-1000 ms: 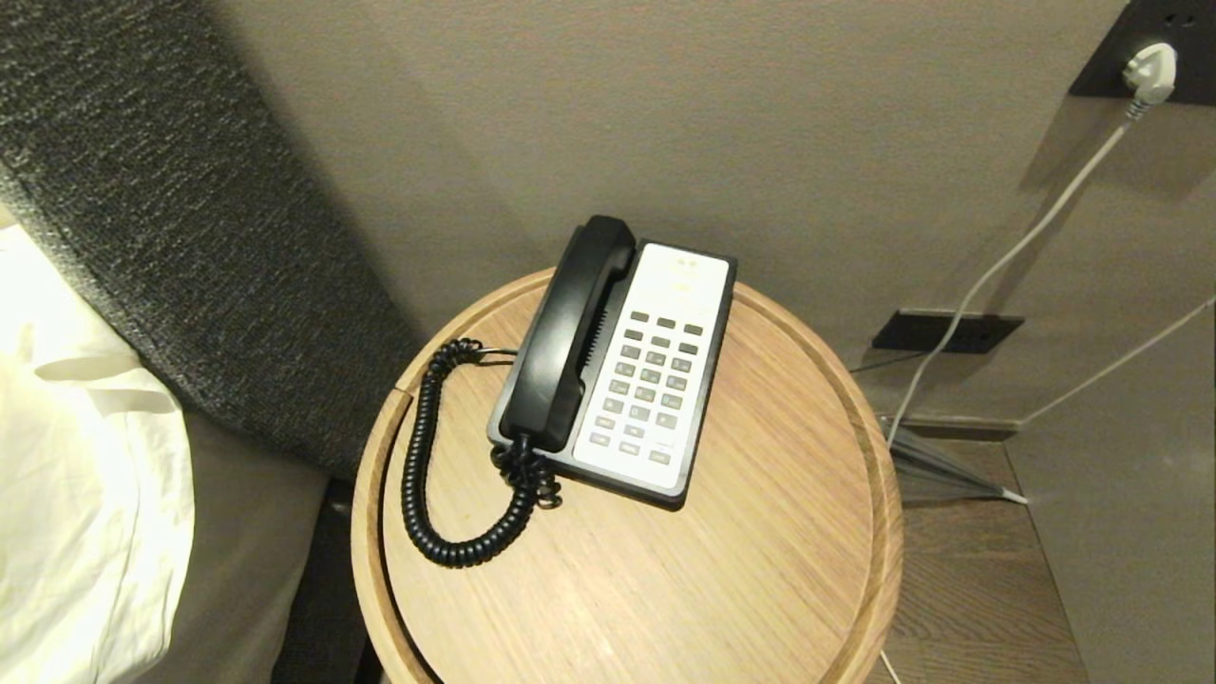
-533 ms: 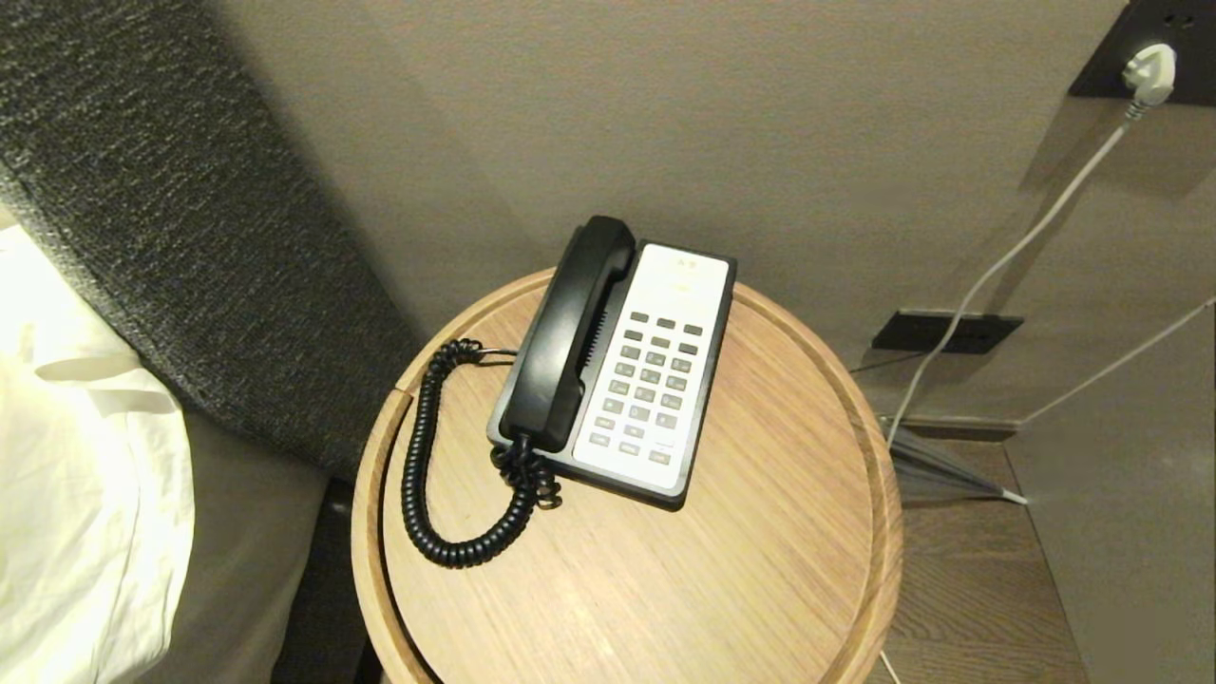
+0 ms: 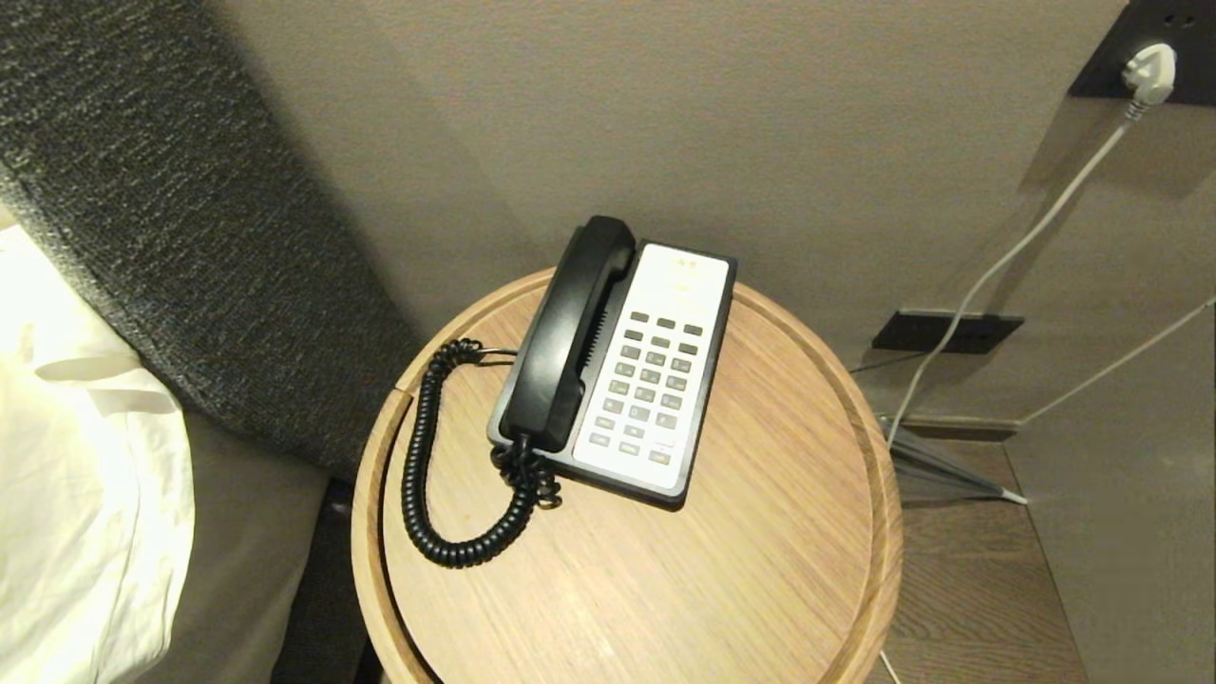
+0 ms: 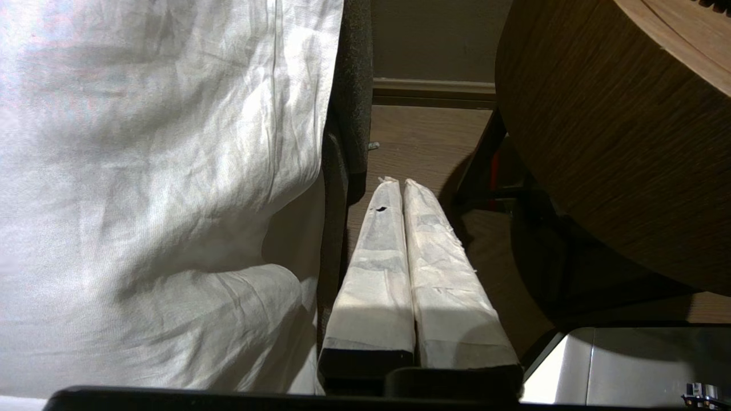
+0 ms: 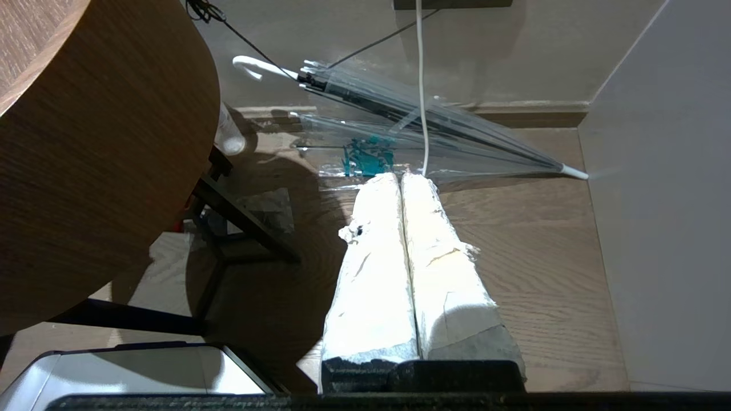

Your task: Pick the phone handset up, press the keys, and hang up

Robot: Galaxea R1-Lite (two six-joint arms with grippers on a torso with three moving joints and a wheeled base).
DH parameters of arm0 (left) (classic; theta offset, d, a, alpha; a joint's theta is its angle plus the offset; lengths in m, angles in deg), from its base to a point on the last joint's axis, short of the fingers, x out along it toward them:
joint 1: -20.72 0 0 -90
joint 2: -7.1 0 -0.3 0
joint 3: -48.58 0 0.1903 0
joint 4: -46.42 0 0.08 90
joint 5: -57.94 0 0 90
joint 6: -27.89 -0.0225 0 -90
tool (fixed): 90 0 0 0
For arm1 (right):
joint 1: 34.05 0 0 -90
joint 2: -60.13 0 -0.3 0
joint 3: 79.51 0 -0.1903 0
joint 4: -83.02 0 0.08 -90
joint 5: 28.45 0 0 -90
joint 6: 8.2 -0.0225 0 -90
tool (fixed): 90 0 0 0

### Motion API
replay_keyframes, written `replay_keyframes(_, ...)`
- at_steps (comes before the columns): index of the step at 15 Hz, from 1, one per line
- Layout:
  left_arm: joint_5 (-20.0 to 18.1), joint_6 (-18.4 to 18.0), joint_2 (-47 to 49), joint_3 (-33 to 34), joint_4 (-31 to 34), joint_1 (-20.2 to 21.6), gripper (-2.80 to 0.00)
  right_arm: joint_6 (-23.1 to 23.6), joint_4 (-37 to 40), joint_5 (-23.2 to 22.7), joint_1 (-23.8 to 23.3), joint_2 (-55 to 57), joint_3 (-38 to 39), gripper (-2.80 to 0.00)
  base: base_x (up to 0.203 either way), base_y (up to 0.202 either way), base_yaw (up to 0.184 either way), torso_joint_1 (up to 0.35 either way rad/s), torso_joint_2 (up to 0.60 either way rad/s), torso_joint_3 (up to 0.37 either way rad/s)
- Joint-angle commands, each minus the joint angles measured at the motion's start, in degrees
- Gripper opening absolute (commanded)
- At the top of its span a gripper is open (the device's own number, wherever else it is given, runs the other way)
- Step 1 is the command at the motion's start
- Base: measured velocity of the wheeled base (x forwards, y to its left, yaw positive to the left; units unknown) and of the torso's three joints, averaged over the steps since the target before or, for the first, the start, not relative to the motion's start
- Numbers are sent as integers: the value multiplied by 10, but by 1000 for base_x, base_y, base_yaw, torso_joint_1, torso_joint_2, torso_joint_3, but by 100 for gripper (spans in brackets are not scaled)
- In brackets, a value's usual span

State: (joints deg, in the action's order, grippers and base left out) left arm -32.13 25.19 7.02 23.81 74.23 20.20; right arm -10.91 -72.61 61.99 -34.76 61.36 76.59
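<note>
The glossy black phone handset [image 3: 570, 332] lies in its cradle along the left side of the black-and-white phone base [image 3: 655, 380], whose grey keys [image 3: 649, 382] face up. Its black coiled cord [image 3: 427, 475] loops over the round wooden side table [image 3: 760, 570]. Neither arm shows in the head view. My left gripper [image 4: 400, 181] hangs low between the bed and the table, its white-wrapped fingers pressed together, empty. On the table's other side my right gripper [image 5: 398, 176] hangs above the floor, shut and empty.
A bed with white linen [image 3: 76, 475] and a dark padded headboard [image 3: 161, 209] stands left of the table. To the right, a clear folded umbrella [image 5: 434, 125] lies on the wooden floor, and a white cable [image 3: 1026, 237] runs up to a wall plug [image 3: 1149, 71].
</note>
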Motion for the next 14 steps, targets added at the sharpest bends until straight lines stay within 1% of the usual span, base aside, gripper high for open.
replay_keyframes(1, 0, -2, 1, 0, 0, 0, -280, 0, 1, 0, 0, 4, 0, -280, 0, 0, 0, 0, 0, 0)
replay_keyframes(6, -1, 1, 1, 0, 0, 0, -280, 0, 1, 0, 0, 4, 0, -280, 0, 0, 0, 0, 0, 0)
replay_keyframes(12, 0, -2, 1, 0, 0, 0, -280, 0, 0, 0, 0, 4, 0, -280, 0, 0, 0, 0, 0, 0)
replay_keyframes(14, 2, 6, 1, 0, 0, 0, -280, 0, 0, 0, 0, 4, 0, -280, 0, 0, 0, 0, 0, 0)
